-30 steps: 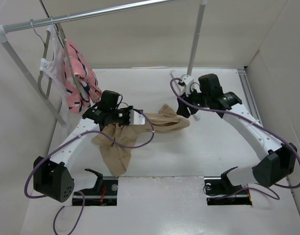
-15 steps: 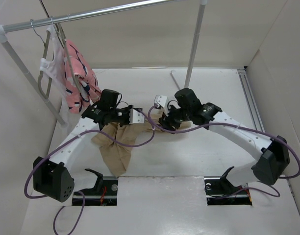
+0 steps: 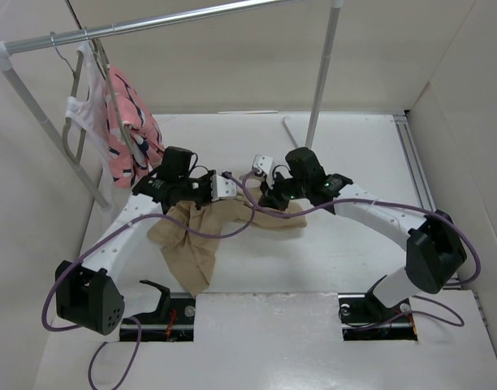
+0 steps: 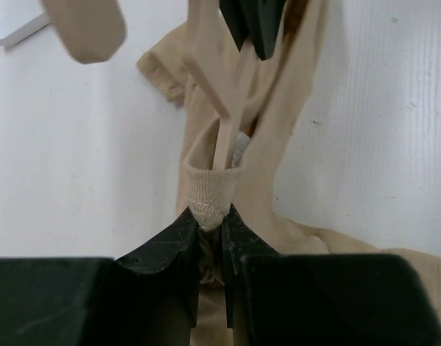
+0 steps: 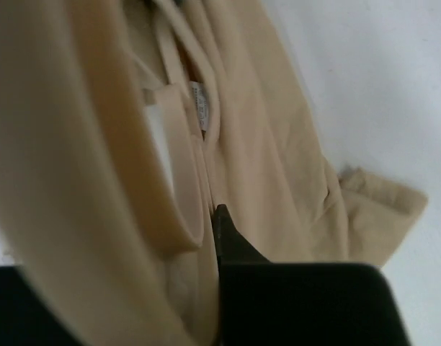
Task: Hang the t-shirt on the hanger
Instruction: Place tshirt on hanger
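The tan t-shirt [image 3: 187,248] lies crumpled on the white table, its body trailing toward the near left. My left gripper [image 3: 232,199] is shut on the ribbed neck band [image 4: 207,205], with the white label [image 4: 238,151] just beyond it. The pale peach hanger [image 4: 224,122] runs down into the neck opening, and its hook [image 4: 83,29] points off to the upper left. My right gripper [image 3: 269,199] meets it from the far side, its black fingers [image 4: 253,25] shut on the shirt's fabric. The right wrist view shows one black finger [image 5: 224,231] pressed against the hanger [image 5: 170,144] and the shirt [image 5: 278,158].
A metal rail [image 3: 151,20] crosses the back. On its left end hang a pink patterned garment [image 3: 131,130] and a white one [image 3: 82,110], close to my left arm. The rack's post [image 3: 321,73] stands behind my right gripper. Walls enclose both sides.
My right arm swung left and down from near the post to the shirt's neck, and its jaws closed on the shirt. My left gripper kept its hold and barely moved.
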